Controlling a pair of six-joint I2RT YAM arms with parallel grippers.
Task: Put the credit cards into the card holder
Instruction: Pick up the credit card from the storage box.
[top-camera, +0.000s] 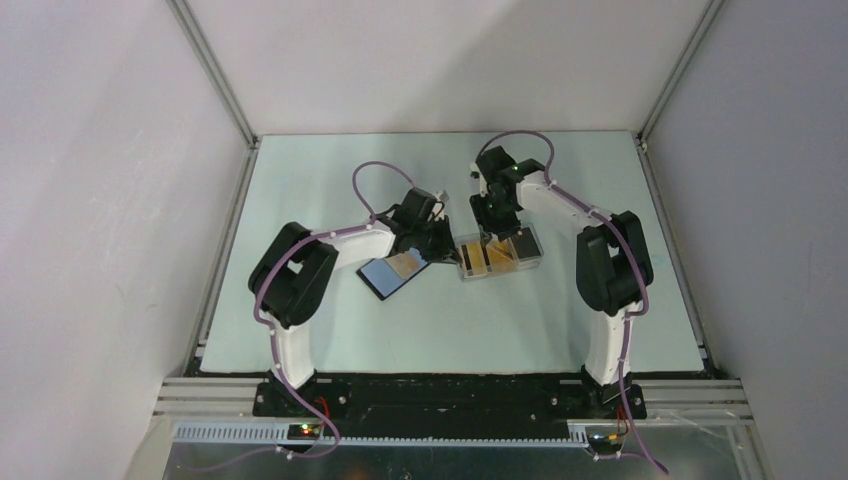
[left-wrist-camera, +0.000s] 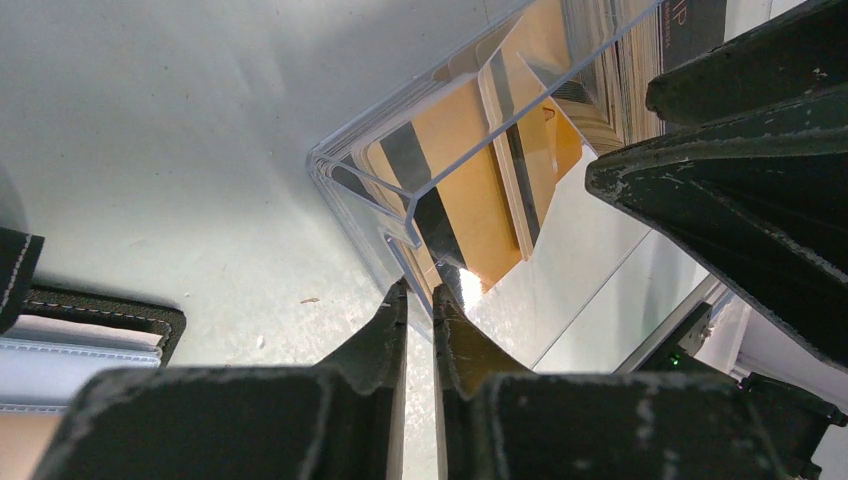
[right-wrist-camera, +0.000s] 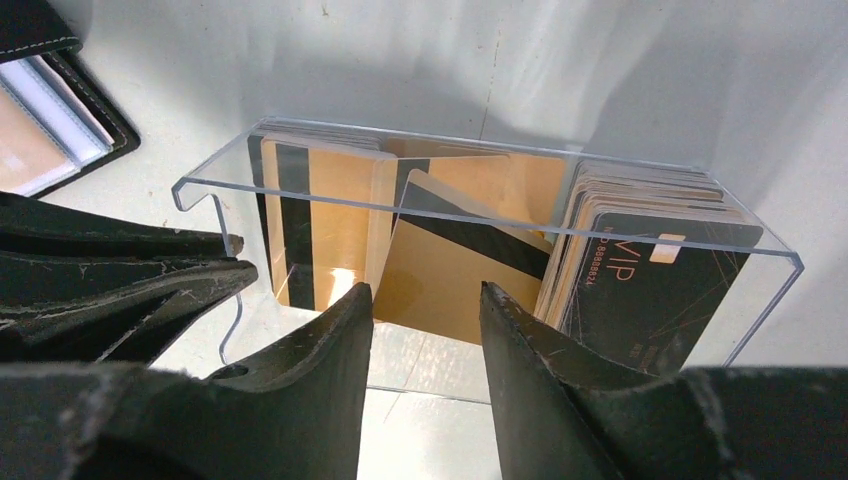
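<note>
The credit cards stand in a clear tray (top-camera: 530, 262): orange ones with a black stripe (right-wrist-camera: 325, 230), one loose orange card leaning (right-wrist-camera: 450, 275), and a stack with a black face (right-wrist-camera: 650, 285). The card holder (top-camera: 385, 278) lies open left of the tray, blue lining up, with a tan card (top-camera: 405, 263) on it. My left gripper (left-wrist-camera: 420, 292) is closed on the tray's clear left wall (left-wrist-camera: 400, 215). My right gripper (right-wrist-camera: 427, 292) is open, just above the tray's middle, in line with the leaning card. In the top view the left gripper (top-camera: 445, 245) and right gripper (top-camera: 497, 228) are close together.
The card holder's black edge shows in the left wrist view (left-wrist-camera: 100, 315) and the right wrist view (right-wrist-camera: 70, 120). My left fingers (right-wrist-camera: 120, 285) sit close beside my right ones. Grey walls enclose the pale table (top-camera: 330, 180) on three sides.
</note>
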